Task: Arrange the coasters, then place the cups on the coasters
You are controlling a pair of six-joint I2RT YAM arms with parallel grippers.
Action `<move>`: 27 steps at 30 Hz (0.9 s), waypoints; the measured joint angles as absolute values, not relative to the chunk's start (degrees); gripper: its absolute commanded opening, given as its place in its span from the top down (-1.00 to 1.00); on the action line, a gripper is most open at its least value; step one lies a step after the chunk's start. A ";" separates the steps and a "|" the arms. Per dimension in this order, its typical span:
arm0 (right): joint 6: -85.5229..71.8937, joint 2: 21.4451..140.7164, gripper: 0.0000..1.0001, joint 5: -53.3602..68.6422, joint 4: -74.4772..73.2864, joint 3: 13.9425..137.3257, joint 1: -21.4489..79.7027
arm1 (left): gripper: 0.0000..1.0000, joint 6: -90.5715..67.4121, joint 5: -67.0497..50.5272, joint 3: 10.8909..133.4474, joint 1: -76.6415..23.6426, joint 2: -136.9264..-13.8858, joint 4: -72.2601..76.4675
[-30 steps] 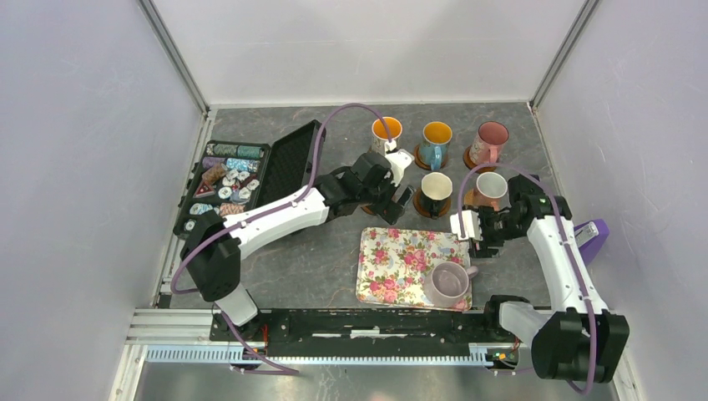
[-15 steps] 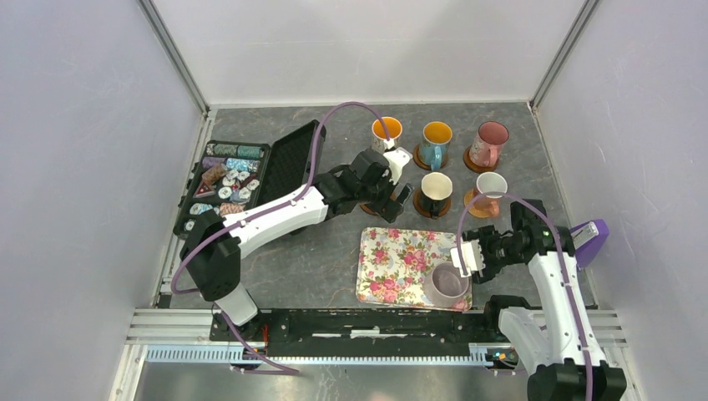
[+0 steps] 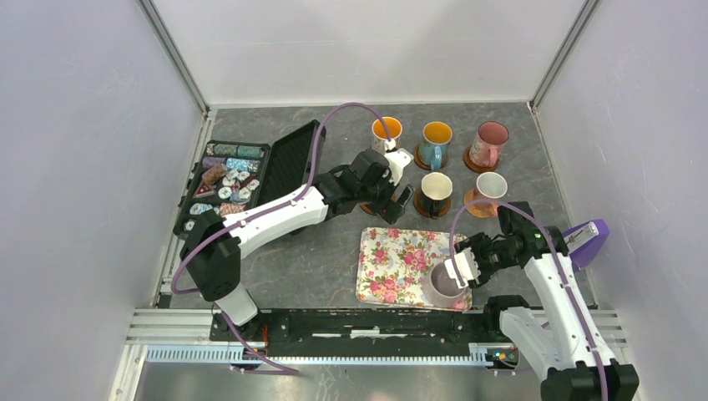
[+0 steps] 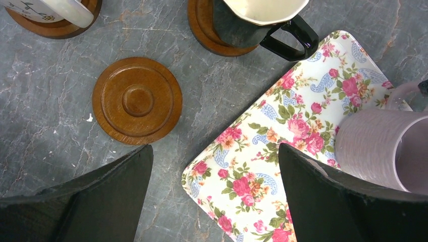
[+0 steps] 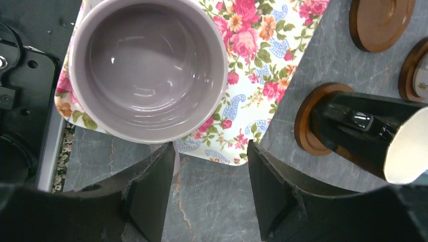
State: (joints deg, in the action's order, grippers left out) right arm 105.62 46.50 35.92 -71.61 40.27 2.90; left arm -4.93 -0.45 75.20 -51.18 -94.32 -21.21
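The lilac mug (image 5: 149, 70) stands upright on the floral tray (image 3: 392, 259), at its near right corner. My right gripper (image 5: 211, 146) hangs just off the mug's far right side with its fingers partly apart. A sliver of the mug's handle shows in the gap, and the fingers hold nothing.

Behind the tray, the black mug (image 3: 436, 192) sits on a brown coaster, and the white-pink mug (image 3: 490, 188) sits on the tan one beside it. Three more mugs stand on coasters along the back row.

My left gripper (image 4: 214, 151) is spread wide and empty above the one bare coaster (image 4: 137, 101), which lies flat on the table just beyond the tray's far left corner. An open case of chips (image 3: 225, 184) lies well off to the left.
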 measured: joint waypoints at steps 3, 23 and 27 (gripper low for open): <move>105.12 47.64 -0.21 35.97 -71.22 40.27 4.69 | -1.00 -4.86 -0.60 75.20 -51.18 -94.32 -21.10; 103.22 56.05 -0.25 42.24 -69.91 40.29 7.22 | -1.00 -4.86 -0.51 72.51 -51.11 -94.32 -20.01; 100.55 57.60 -0.26 44.45 -68.75 40.29 9.21 | -1.00 -4.86 -0.51 72.51 -51.00 -94.26 -20.08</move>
